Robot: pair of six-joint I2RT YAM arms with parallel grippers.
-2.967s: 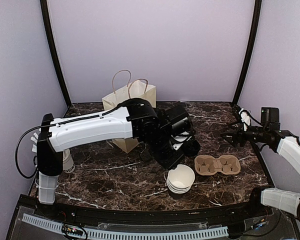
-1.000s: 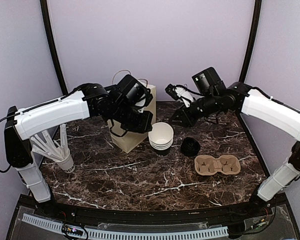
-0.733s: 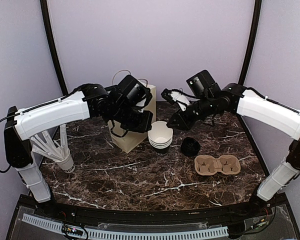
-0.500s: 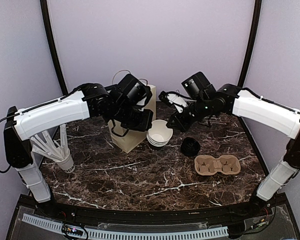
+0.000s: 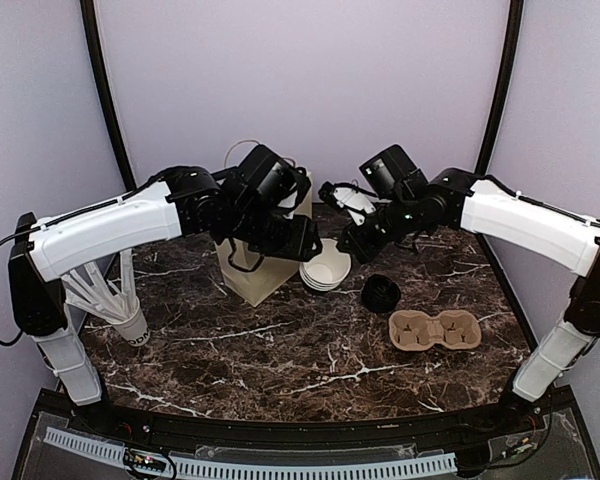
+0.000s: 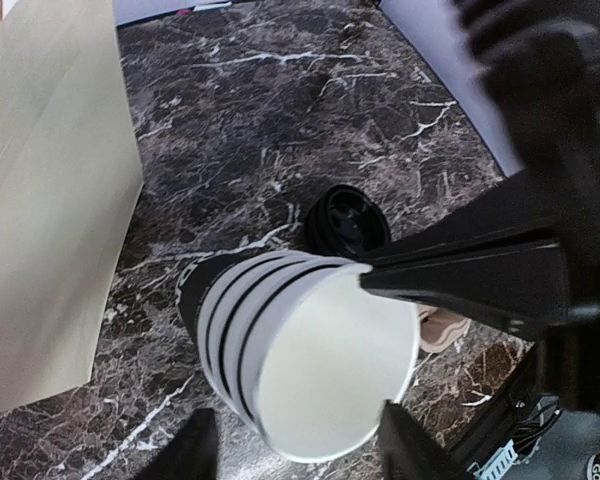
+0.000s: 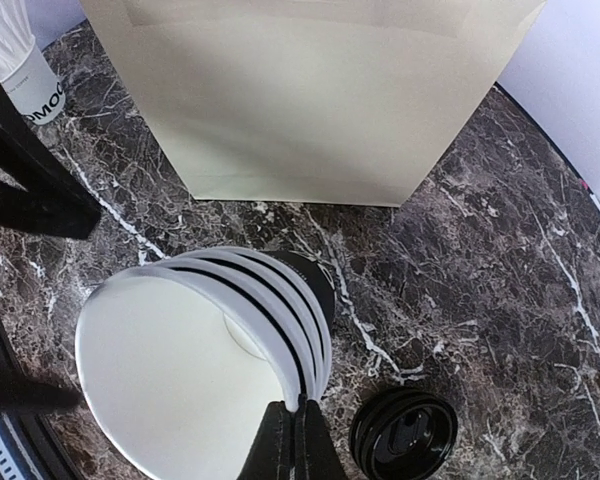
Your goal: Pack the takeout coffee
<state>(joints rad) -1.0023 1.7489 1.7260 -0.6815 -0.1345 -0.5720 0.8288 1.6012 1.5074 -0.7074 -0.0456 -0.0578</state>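
A robot lab booth is showing: plain lilac walls [image 5: 300,90] are closing in a dark marble table [image 5: 280,350], black poles [image 5: 108,110] are standing at upper left and right, white robot arms [image 5: 130,235] are reaching across.

stick cup [image 7: 20,60] reads something like "omoo".

Left pincer [image 6: 298,450] half open, right pincer [image 7: 292,437] clamped (arms raised, tips close).

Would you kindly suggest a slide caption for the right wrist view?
Right hand pinching the rim of a tilted stack of white cups, black lids and cream bag beyond.
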